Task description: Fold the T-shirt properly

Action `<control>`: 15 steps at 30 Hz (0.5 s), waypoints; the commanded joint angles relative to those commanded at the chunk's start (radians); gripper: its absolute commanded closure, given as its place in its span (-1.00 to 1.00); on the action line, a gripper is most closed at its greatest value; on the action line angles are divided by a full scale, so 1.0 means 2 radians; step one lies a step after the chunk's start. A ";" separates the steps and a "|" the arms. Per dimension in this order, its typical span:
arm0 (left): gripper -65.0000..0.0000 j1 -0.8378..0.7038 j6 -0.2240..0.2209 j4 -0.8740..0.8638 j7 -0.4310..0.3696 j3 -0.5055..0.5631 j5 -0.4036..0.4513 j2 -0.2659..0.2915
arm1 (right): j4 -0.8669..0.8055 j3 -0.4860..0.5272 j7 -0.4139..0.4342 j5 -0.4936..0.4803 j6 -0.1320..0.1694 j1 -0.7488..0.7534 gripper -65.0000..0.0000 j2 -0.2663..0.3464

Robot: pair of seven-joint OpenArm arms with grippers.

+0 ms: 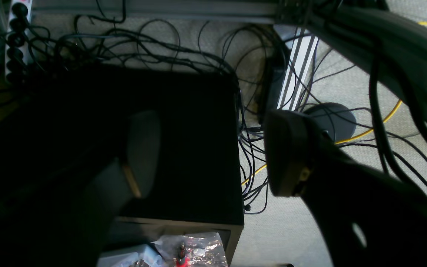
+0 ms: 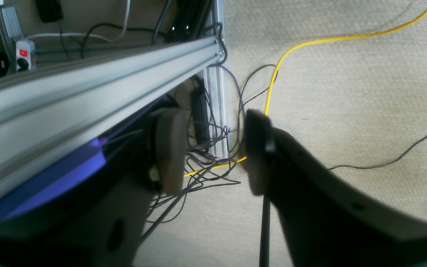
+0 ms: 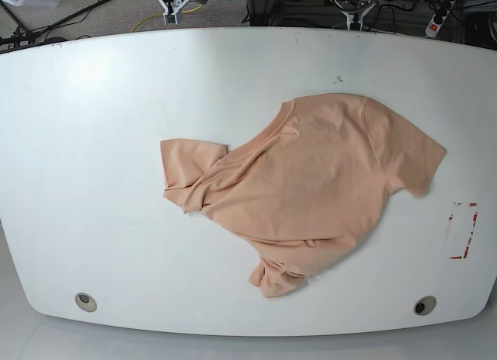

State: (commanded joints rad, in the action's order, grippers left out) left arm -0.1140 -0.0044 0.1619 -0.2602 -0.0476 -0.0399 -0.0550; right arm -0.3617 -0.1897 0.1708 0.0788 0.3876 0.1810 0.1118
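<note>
At the near edge of the white tabletop (image 3: 194, 298), as seen in the base view, two round cable grommets (image 3: 85, 302) are set into the left and right corners. Farther in, at the right side, is a rectangular outline with red marks (image 3: 463, 230).

The peach T-shirt (image 3: 311, 181) lies on the middle of the tabletop, extending toward the right. Its nearest part is a bunched, narrow tail of fabric, with folds above it. The body is fairly smooth; the right-hand sleeve is spread outward, while the left-hand end is creased and partly folded over. The ribbed neckline runs along the upper-left edge.

Past the far edge are both claws, well apart from each other and from the shirt. The left gripper (image 1: 213, 155) has its fingers spread; the right gripper (image 2: 215, 155) is likewise spread, with a narrower gap in its wrist view.

Beyond the left fingers are a black box (image 1: 191, 148), a clear plastic bag (image 1: 198, 248), tangled dark cables (image 1: 154, 48) and a white power strip (image 1: 17, 40). Beyond the right fingers are an aluminium profile (image 2: 87, 89) and a yellow cable (image 2: 332, 39) on grey carpet (image 2: 347, 92).
</note>
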 joint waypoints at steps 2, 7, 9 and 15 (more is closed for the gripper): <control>-0.24 -0.008 0.002 -0.021 0.103 0.030 0.004 -0.009 | 0.029 0.003 -0.004 -0.001 -0.002 -0.005 0.24 -0.003; -0.24 -0.009 0.002 -0.019 0.103 0.030 0.004 -0.009 | 0.029 0.003 -0.004 -0.001 -0.002 -0.005 0.24 -0.003; -0.24 -0.009 0.002 -0.018 0.103 0.030 0.004 -0.009 | 0.029 0.003 -0.004 -0.001 -0.002 -0.005 0.24 -0.003; -0.24 -0.021 0.002 -0.015 0.101 0.030 0.003 -0.009 | 0.025 0.003 -0.004 -0.001 -0.002 0.005 0.26 -0.003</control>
State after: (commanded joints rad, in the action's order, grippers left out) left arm -0.1557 -0.0008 0.1312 -0.0575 0.0115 -0.0330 -0.0729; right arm -0.3122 -0.1834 0.1634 0.0760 0.3844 0.1910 0.1066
